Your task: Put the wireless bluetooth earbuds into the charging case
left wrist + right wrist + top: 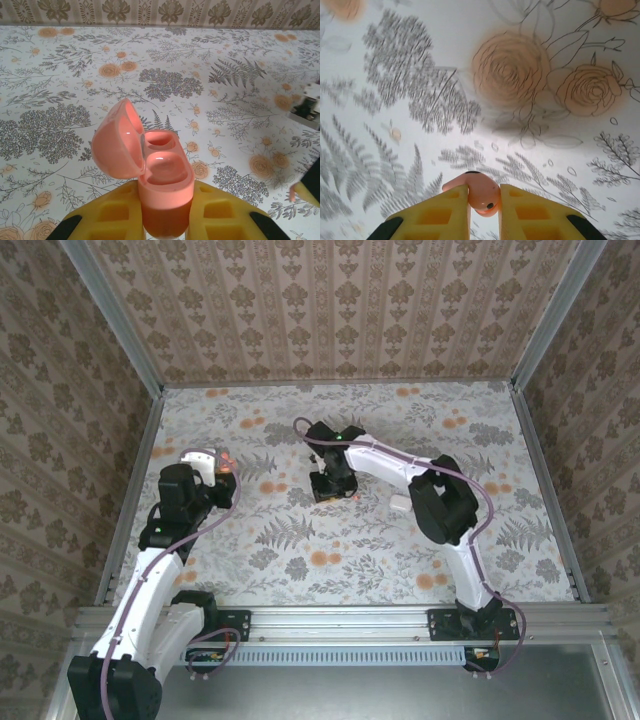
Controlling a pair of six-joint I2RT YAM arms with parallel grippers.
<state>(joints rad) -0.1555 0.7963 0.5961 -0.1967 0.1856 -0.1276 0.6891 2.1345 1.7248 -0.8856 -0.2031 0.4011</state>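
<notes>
Item: charging case (162, 185), coral, upright, clamped low on its body between the shut yellow pads of the left gripper (165, 212). Lid (117, 145) hinged open toward 10 o'clock, two wells exposed; far well apparently empty, near well glossy, not readable as filled or empty. Position from above: 9 o'clock side of the floral table (380, 570). Item: earbud (479, 194), coral, rounded, pinched between the closed pads of the right gripper (484, 207) near table centre, well apart from the case, which sits toward 9 o'clock of it. Item: white pebble-like object (400, 503), loose, at 3 o'clock of the right gripper. Second earbud: not located with certainty. Hazards, as judged: pop-out of the earbud, from a narrow pinch on a smooth curved shell; twist within the pads during transfer, hence wrong orientation at the well and a jam on its rim; nudge against the open lid on approach from 3 o'clock, hence a shut lid or a tilted case; release too high, hence a bounce onto the pattern, hard to spot among orange blooms.
</notes>
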